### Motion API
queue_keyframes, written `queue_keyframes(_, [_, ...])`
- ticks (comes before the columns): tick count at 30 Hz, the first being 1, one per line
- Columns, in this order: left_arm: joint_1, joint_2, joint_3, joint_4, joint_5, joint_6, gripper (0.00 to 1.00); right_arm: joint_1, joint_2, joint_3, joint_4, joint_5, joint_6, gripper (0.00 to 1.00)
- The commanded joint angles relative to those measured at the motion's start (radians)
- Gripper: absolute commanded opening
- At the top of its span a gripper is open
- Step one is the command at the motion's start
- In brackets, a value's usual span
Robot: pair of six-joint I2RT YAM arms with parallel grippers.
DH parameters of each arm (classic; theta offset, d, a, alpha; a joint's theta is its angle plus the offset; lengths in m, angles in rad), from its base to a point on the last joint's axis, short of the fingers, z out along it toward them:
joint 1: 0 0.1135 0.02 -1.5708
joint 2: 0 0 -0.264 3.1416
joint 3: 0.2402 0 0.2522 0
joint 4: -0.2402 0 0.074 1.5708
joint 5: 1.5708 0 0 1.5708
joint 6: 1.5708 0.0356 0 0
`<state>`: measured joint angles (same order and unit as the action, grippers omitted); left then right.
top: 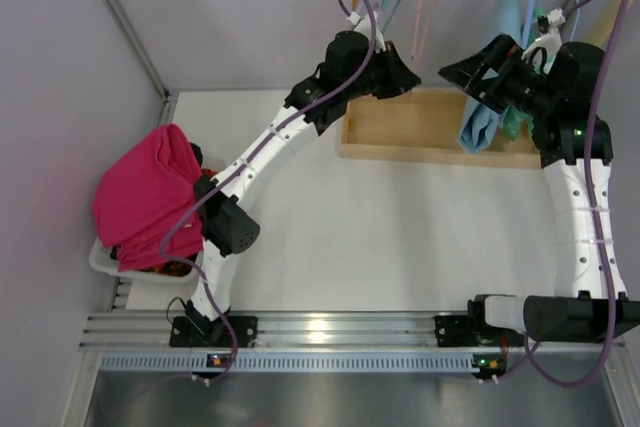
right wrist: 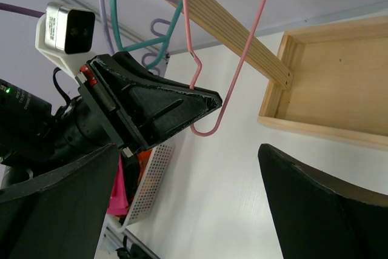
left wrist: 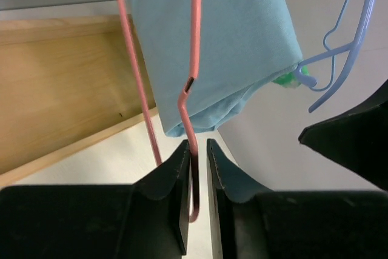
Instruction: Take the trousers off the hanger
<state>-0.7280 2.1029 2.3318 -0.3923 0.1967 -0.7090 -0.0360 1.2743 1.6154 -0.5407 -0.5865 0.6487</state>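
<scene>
Nearest, at the left edge of the table — a white basket heaped with red cloth.

Further in, left jaws pinched together on the lower bend of a pink hanger, with only a thin slit beside the wire. Right jaws spread wide with nothing between them, facing the left ones across a gap.

Just beyond the left jaws and behind the pink wire, the trousers — pale blue, draped and hanging, with the lower hem a little past the jaw tips in the left wrist view. Not between either pair. Seen from above, hanging just beside the right jaws, over the front wall of a wooden tray.

To the right of the trousers, a blue hanger, bare wire.

Farthest back and highest, a wooden rail with the pink hanger hooked over it.
</scene>
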Motion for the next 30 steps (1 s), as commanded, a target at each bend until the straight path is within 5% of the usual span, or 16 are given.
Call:
queue_keyframes(1, [-0.005, -0.049, 0.018, -0.003, -0.022, 0.019, 0.23, -0.012, -0.039, 0.009, 0.044, -0.012, -0.004, 0.99])
queue_keyframes(3, [-0.007, -0.06, 0.0, 0.0, -0.017, 0.011, 0.38, -0.012, -0.039, 0.017, 0.039, -0.012, -0.021, 1.0])
queue_keyframes(9, [-0.021, -0.147, -0.035, 0.0, -0.057, 0.08, 0.51, -0.022, -0.053, 0.009, 0.033, -0.01, -0.058, 0.99])
queue_keyframes(16, [-0.059, -0.374, -0.302, 0.001, -0.186, 0.203, 0.78, -0.051, -0.075, -0.012, 0.028, -0.003, -0.098, 0.99])
queue_keyframes(22, [-0.079, -0.556, -0.562, 0.013, -0.26, 0.282, 0.87, -0.085, -0.085, -0.025, 0.021, -0.001, -0.118, 0.99])
queue_keyframes(30, [-0.106, -0.848, -0.98, 0.337, -0.264, 0.437, 0.97, -0.13, -0.101, -0.025, 0.01, -0.001, -0.136, 0.99])
